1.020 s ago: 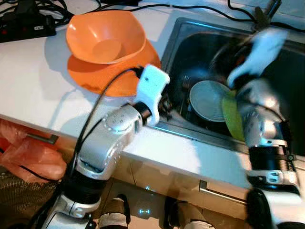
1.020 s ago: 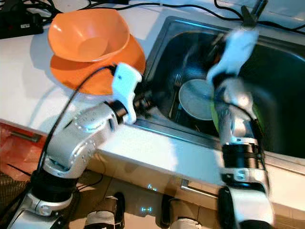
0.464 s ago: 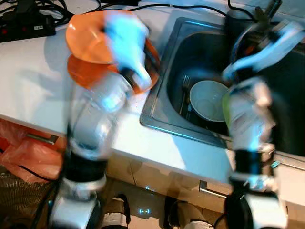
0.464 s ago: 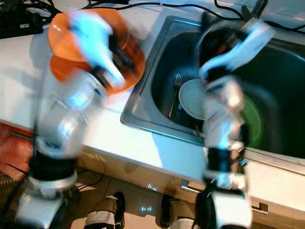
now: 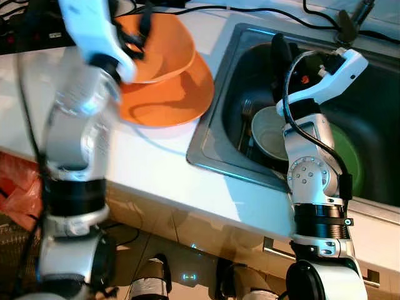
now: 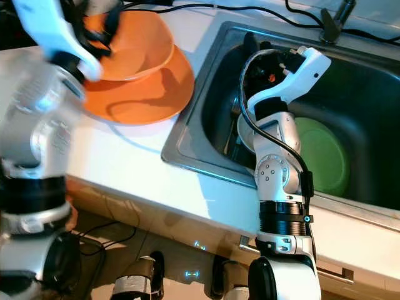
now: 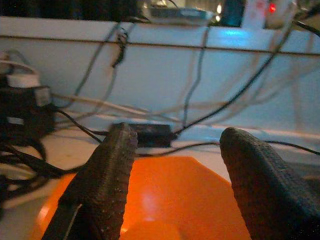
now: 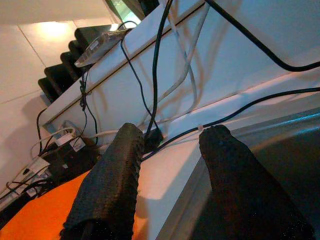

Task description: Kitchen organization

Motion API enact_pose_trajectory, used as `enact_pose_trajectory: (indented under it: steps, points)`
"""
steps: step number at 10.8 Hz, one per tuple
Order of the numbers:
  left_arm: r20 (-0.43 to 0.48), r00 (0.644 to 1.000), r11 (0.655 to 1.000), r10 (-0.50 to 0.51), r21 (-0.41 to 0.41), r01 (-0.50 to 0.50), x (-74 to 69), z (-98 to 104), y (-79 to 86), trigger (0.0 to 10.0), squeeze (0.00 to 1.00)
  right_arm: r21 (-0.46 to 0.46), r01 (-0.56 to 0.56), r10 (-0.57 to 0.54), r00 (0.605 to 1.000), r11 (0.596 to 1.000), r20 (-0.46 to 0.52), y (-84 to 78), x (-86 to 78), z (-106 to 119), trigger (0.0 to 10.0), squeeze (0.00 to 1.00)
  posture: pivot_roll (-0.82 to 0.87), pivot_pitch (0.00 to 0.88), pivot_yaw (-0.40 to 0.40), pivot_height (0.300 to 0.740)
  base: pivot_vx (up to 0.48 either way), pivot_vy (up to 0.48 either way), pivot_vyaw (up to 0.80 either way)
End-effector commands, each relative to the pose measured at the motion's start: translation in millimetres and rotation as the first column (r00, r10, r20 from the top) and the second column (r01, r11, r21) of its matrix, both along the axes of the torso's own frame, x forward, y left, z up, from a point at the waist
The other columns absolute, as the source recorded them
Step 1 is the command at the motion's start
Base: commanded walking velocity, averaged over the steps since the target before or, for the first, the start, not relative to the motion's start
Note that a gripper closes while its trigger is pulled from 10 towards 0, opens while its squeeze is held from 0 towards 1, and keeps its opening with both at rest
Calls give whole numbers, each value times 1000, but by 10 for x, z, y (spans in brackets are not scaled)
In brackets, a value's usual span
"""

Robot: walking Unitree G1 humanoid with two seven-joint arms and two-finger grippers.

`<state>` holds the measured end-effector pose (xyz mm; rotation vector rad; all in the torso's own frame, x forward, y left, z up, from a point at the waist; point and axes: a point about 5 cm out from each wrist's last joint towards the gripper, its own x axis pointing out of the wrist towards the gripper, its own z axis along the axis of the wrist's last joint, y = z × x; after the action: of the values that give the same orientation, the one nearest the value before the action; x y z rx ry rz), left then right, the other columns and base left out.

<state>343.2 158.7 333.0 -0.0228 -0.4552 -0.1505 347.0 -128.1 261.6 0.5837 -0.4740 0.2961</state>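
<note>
An orange bowl (image 5: 164, 50) sits in an orange plate (image 5: 181, 103) on the white counter (image 5: 156, 162). My left gripper (image 7: 175, 165) hangs open just above the bowl's far rim, nothing between its fingers. In the sink (image 5: 212, 156) lie a pale bowl (image 5: 269, 131), a green plate (image 6: 322, 156) and a fork (image 5: 245, 115); my right arm hides part of the pale bowl. My right gripper (image 5: 278, 53) is held open and empty over the sink's left side, pointing toward the counter's back.
Black cables (image 5: 219, 7) run along the back of the counter, and a faucet (image 5: 347, 22) stands behind the sink. An orange plastic bag (image 5: 12, 181) hangs below the counter at the left. The counter's front edge runs just before my body.
My left arm has swung up from the sink's edge to above the orange bowl. My right arm has steadied over the sink's left side, uncovering the green plate.
</note>
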Motion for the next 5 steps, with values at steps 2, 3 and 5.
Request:
enact_pose_trajectory:
  steps: [2,3,5]
  points:
    - [-10,998,998,55,-13,-55,27,11,142,10000,1000,5,-9,9,1000,1000,-2,8,-11,-26,10000,0,155,199,-2,740,0,0,0]
    - [-38,998,996,44,-78,-47,51,26,212,10000,1000,-4,-15,15,1000,1000,-6,25,-10,-29,10000,0,155,205,-4,740,0,0,0]
    - [-96,993,984,75,-155,-90,116,86,384,10000,1000,-11,-19,19,1000,1000,-10,38,-7,-34,10000,0,160,221,-4,740,0,0,0]
